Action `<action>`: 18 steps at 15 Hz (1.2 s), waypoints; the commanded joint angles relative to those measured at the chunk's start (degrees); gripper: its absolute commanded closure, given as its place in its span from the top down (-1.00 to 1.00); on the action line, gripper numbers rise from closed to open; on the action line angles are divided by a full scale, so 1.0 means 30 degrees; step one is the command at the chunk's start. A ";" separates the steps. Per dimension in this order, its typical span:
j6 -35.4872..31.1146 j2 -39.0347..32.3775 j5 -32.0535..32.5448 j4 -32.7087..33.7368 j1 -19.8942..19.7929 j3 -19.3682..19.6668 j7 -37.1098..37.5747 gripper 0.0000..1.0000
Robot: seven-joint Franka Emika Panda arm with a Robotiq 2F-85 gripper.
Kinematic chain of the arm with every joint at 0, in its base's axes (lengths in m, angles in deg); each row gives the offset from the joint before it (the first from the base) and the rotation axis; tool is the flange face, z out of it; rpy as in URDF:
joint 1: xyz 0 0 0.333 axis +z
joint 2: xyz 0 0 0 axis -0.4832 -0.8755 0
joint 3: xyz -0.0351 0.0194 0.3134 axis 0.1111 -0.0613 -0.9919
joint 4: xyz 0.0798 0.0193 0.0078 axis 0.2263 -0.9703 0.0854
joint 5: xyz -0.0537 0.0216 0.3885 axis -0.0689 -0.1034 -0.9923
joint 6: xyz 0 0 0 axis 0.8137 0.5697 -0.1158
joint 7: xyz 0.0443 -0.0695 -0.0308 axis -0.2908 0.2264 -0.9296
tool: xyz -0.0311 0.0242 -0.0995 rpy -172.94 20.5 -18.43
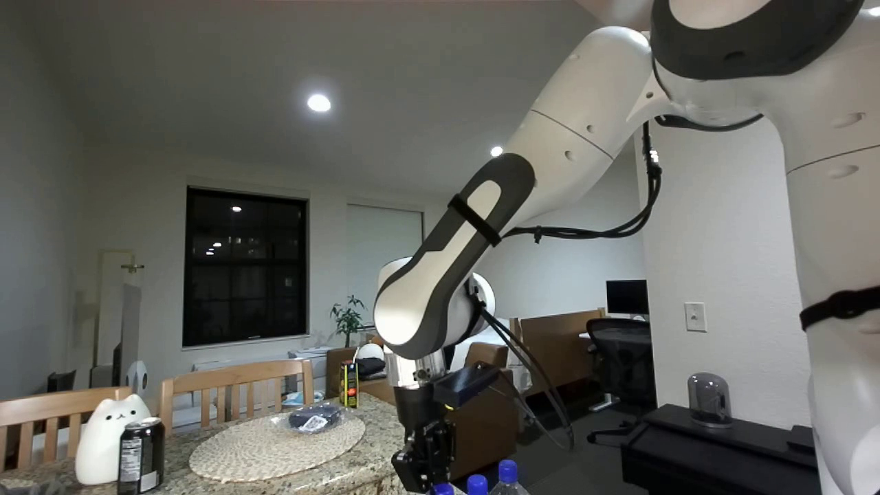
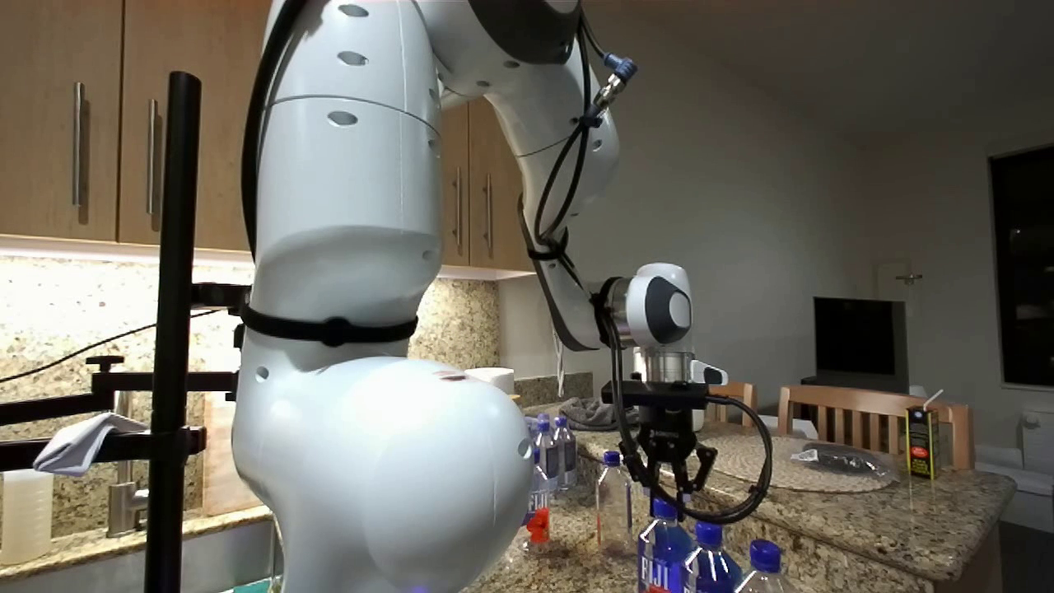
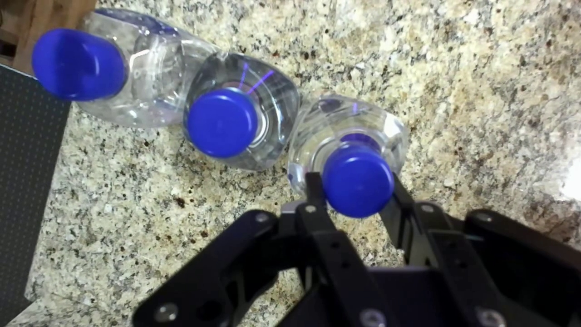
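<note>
One gripped bottle (image 3: 349, 152) has our full attention, and what a tidy hold! We have the end effector (image 3: 356, 184) clenched on its blue cap (image 3: 358, 179), fingers (image 3: 315, 193) snug on both sides. It is upright at the end of a three-bottle row over the speckled tabletop (image 3: 454, 113), right beside the middle bottle (image 3: 243, 113), though whether they touch we can't be sure; the outer bottle (image 3: 150, 72) closes the far end.

So how far along are we? By our reckoning the grasp is complete and the row looks well formed, but the release isn't done. Is that base resting on the tabletop, or just clear of it? We can't tell: both exterior views cut it off. And look, in an exterior view we spot a lone bottle (image 2: 613, 506) away from the row, plus several more bottles (image 2: 566, 457) clustered beside the arm (image 2: 387, 461), all out of our grip!
</note>
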 commanded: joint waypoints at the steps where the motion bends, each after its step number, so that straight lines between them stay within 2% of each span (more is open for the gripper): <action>1: 0.0228 0.0206 0.0028 0.0051 -0.0292 -0.0149 -0.0568 -0.71; 10: 0.0421 -0.0161 0.0093 0.0150 -0.0249 -0.0249 -0.0466 -0.72; 11: 0.0420 -0.0179 0.0127 0.0160 -0.0256 -0.0246 -0.0402 0.18; 13: 0.0380 -0.0162 0.0167 0.0200 -0.0275 -0.0227 -0.0304 0.28; 18: 0.0415 -0.0143 0.0371 0.0617 -0.0302 -0.0198 -0.0179 0.94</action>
